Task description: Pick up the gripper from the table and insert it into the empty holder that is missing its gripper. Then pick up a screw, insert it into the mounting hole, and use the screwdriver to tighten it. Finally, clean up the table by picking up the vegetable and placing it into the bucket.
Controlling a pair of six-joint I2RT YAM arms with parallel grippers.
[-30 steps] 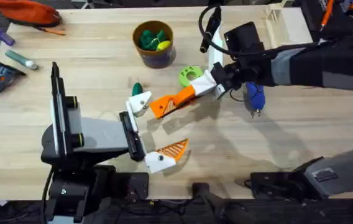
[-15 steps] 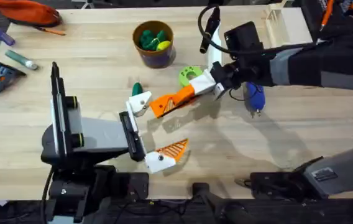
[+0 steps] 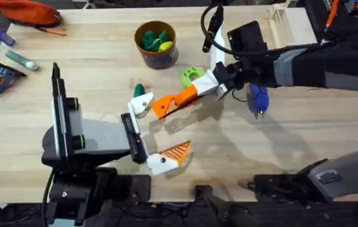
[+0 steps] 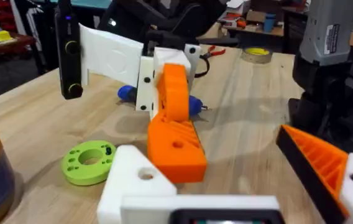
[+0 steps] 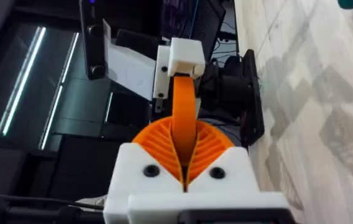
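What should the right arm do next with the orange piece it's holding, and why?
Probably ease the gripper slightly farther onto the holder. The right gripper is shut on it, and its free end meets the left arm's bare white holder, though it doesn't look fully seated.

Counts, overhead view:
- 2 claws: left claw [image 3: 157, 137], right claw [image 3: 178, 103]
- 1 orange gripper [image 3: 169, 104], pinched in the right claw
- 1 bare white holder [image 3: 142, 104] on the left claw, touching the gripper's tip
- 1 orange ribbed tip [image 3: 176, 151], on the left claw's other finger
- 1 bucket [image 3: 155, 44], with green and yellow pieces inside, number unclear
- 1 lime-green disc [image 3: 192, 76], near the bucket
- 1 dark green vegetable [image 3: 139, 89], between bucket and holder
- 1 blue screwdriver [image 3: 257, 99], beyond the disc from the bucket
- 1 wooden slotted box [image 3: 287, 23], at the surface [image 3: 91, 82] corner, well apart from the bucket
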